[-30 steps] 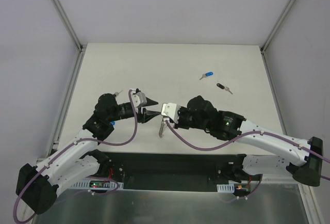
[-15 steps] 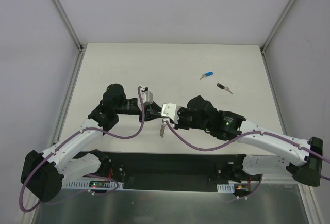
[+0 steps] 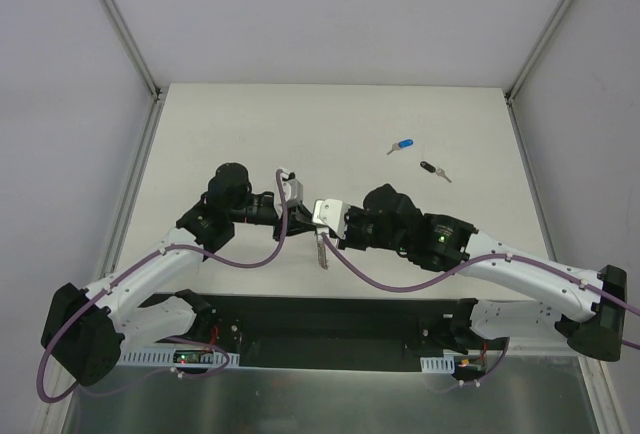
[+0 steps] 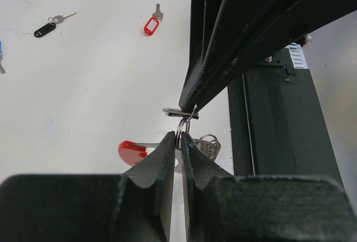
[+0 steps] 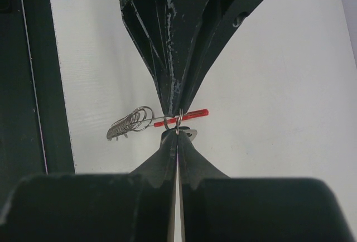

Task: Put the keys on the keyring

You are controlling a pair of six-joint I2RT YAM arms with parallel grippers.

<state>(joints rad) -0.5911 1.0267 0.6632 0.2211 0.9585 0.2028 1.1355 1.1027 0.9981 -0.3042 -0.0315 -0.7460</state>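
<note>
My left gripper (image 3: pixel 301 213) and right gripper (image 3: pixel 312 218) meet tip to tip above the table's middle. In the left wrist view my left gripper (image 4: pixel 179 139) is shut on a small silver split ring (image 4: pixel 183 126). In the right wrist view my right gripper (image 5: pixel 177 137) is shut on a flat silver key (image 5: pixel 192 135) joined to that ring. The keyring hangs at the tips, with its red segment (image 5: pixel 193 113) and chain links (image 5: pixel 127 125); it shows in the top view (image 3: pixel 318 250). A blue key (image 3: pixel 403 145) and a black key (image 3: pixel 432 169) lie far right.
A red-tagged key (image 4: pixel 152 25) lies on the table beyond the grippers, hidden under my right arm in the top view. The black key (image 4: pixel 47 29) also shows in the left wrist view. A black rail (image 3: pixel 330 316) runs along the near table edge.
My left arm has swung right, brought its gripper up against the right gripper's tips, and shut on the small ring. The hanging keyring has shifted slightly. The right arm has held still.
</note>
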